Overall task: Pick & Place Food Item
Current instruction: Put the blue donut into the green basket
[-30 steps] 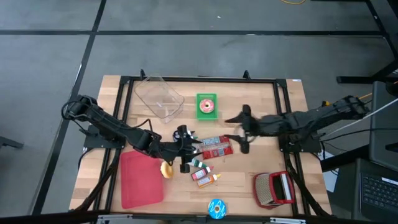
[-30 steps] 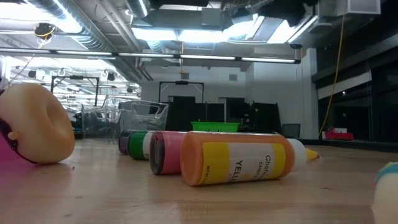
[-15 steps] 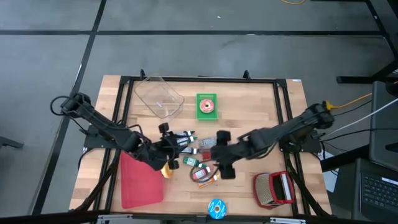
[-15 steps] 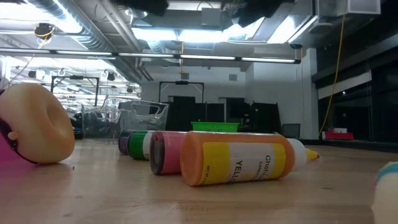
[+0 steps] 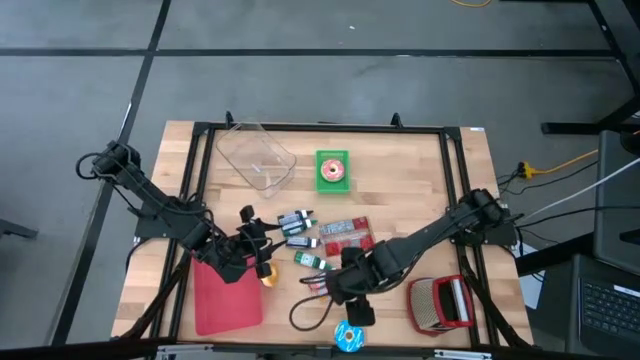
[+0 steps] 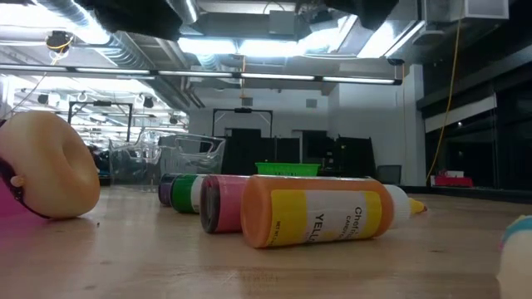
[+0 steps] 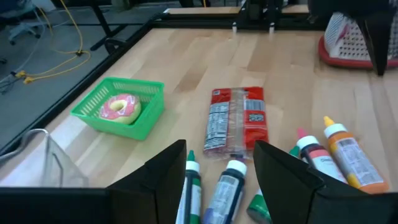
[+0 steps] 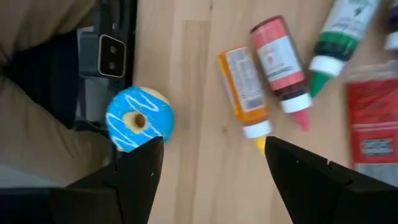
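Overhead view, L to R. Left gripper [image 5: 262, 243] is raised at the table's left-centre, fingers apart w/ nothing between them, over the red mat's [image 5: 226, 296] upper corner and just beside the tan donut [image 5: 267, 271]. Its wrist view looks out over the cluster of food-colour bottles [image 7: 231, 180] and the red snack pack [image 7: 237, 118]; jaws part open, prob. because no grasp has been made.

Centre-back: clear tub [image 5: 256, 157] and green basket [image 5: 333, 170] holding a pink-frosted donut [image 7: 122, 107]; both well apart from either arm.

Centre-front: right gripper [image 5: 352, 300] reaches across to the table's near edge, fingers spread partly, empty. Wrist view shows the blue-iced donut [image 8: 138, 119] just beyond one fingertip, not between the pads, w/ the orange bottle [image 8: 244, 86] and pink bottle [image 8: 279, 66] lying alongside. Judged: blue donut is the likely food item, and the opening suits its width; approach not yet centred.

Far R: red-and-white grater-like item [image 5: 440, 302] near the right front corner, untouched.

Hard to read: in the overhead view the right arm covers part of the bottle cluster. Low view gives only dark arm shapes at the top edge; tan donut cut off at left, blue donut a sliver at right edge. Drop-off spot not identifiable.
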